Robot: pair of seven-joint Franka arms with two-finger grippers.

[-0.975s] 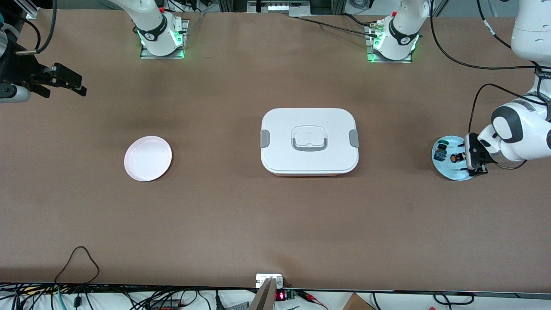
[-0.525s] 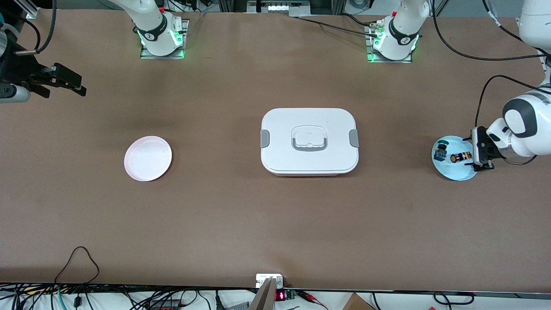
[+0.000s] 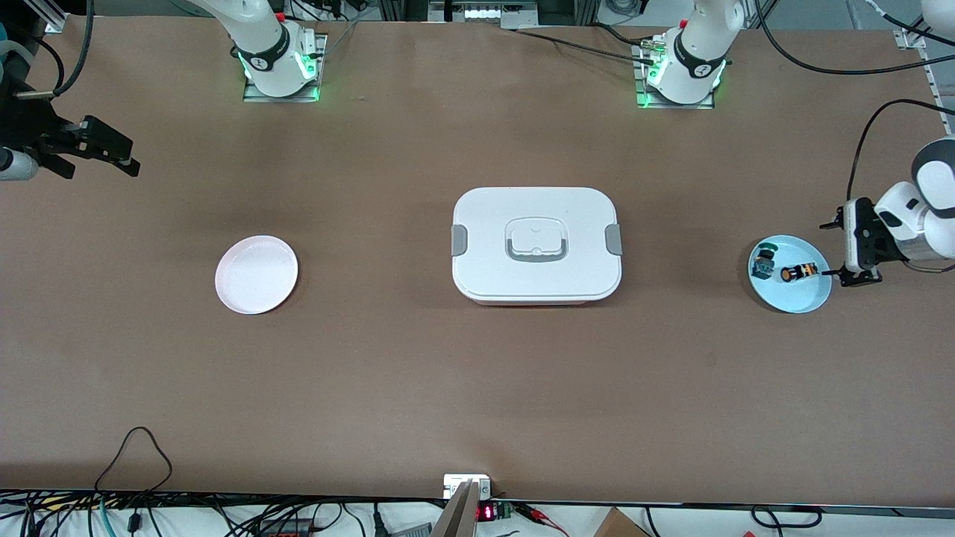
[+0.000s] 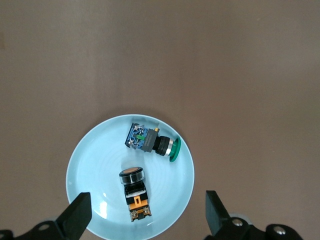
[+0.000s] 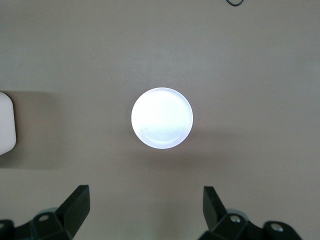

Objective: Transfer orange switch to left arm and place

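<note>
Left gripper (image 3: 841, 250) at the light blue plate's (image 3: 809, 298) edge, jaws apart, nothing held.
Orange switch (image 3: 795, 274) lies on its side on the glossy plate, beside the green-capped switch (image 3: 763, 261) (keep fingers off it). Best to centre over the small black barrel and close across its width. Right gripper (image 3: 104, 149) waits wide apart at the right arm's end; smooth white box (image 3: 536, 245) sits mid-table, pink plate (image 3: 256, 274) bare.

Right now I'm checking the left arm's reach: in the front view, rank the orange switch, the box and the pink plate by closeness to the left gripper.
From the left gripper, open beside the blue plate:
1. orange switch, on that plate.
2. box, mid-table.
3. pink plate, toward the right arm's end.
</note>
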